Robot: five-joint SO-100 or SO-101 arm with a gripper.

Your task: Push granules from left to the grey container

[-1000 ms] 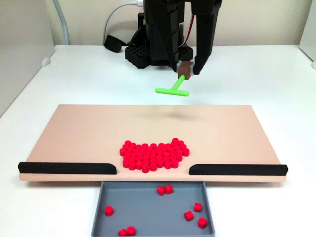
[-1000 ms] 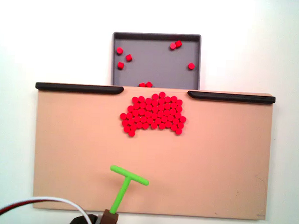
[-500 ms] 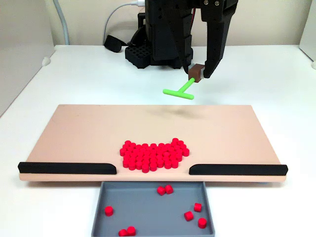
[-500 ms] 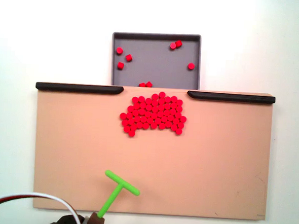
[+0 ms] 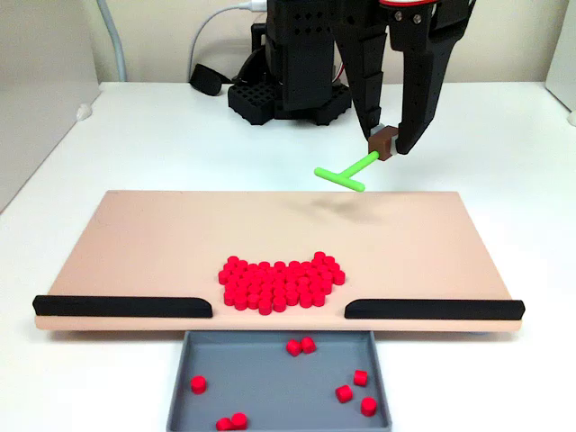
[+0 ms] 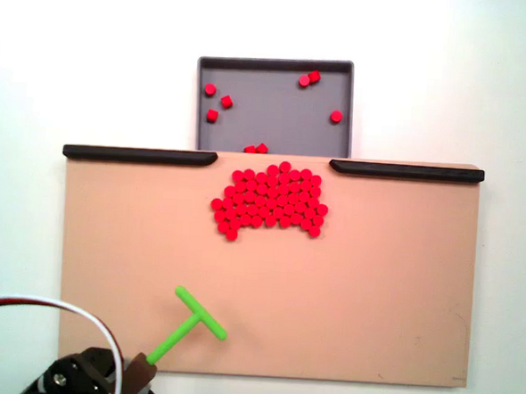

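In a fixed view facing the arm, the gripper (image 5: 389,144) is seen closed on the brown handle block of a green pusher (image 5: 346,173), held in the air above the far edge of the board (image 5: 144,238), with a faint shadow cast on the board below it. The pusher's stem is angled down toward 8 o'clock from the gripper, and its crossbar is raised clear of the surface. In a fixed view from above, the gripper (image 6: 136,377) is found at 7 o'clock of the board (image 6: 391,294), with the pusher (image 6: 188,319) pointing toward 1 o'clock. The granules (image 5: 281,283) are gathered in one tight cluster on the board, well apart from the pusher, just behind the gap between two black strips (image 5: 121,307). From above, the cluster (image 6: 270,200) is seen at 12 o'clock of the board's middle, near that gap. The tray (image 5: 270,378) is set against the board's edge beyond the gap, and a few loose granules are scattered inside it; from above, the tray (image 6: 272,117) is seen at 12 o'clock of the cluster.
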